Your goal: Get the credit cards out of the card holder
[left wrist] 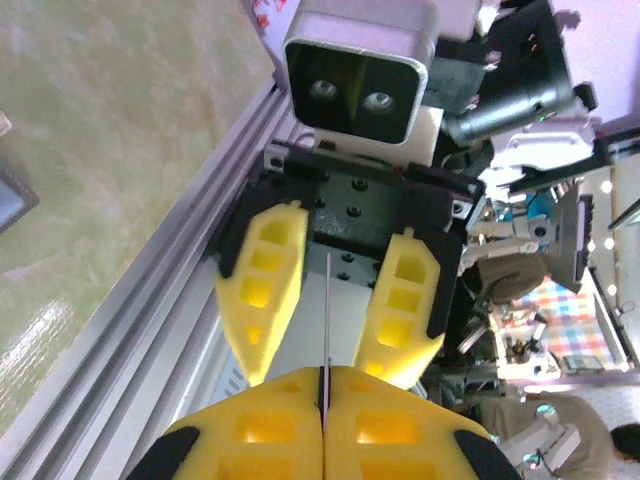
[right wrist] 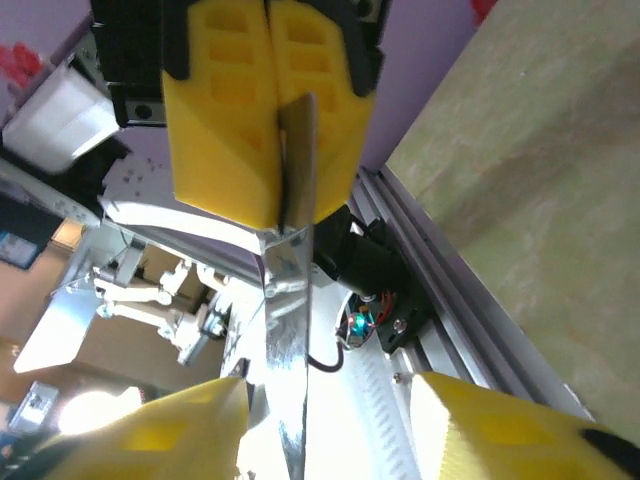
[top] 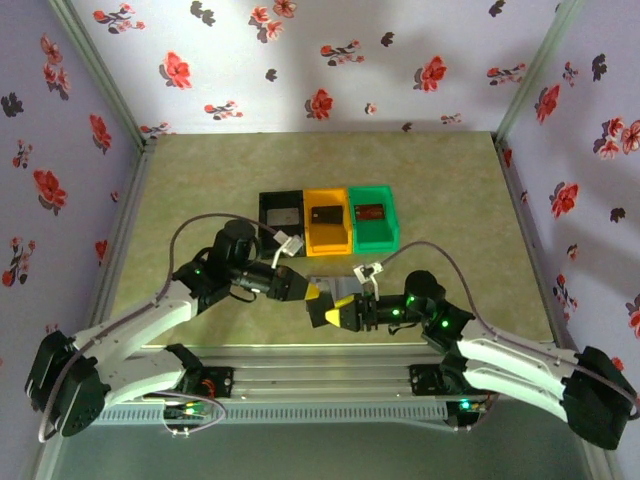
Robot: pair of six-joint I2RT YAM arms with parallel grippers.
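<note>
Left gripper [left wrist: 323, 378] pinches a thin grey sheet [right wrist: 290, 330], card or holder unclear; right gripper [right wrist: 327, 390] stands open. It seems stiff, light and slippery: hold its flat faces.

Saw olive table [top: 200, 200] carrying black bin [top: 265, 235], orange bin [top: 330, 243], green bin [top: 376, 240], touching row, mid-table.

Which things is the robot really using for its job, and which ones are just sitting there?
For the job:
- card holder, pinched by the shut left gripper
- open right gripper
- grey card, dark card, reddish card, one per bin

Just sitting there:
- black bin, orange bin, green bin, though they hold the cards
</note>
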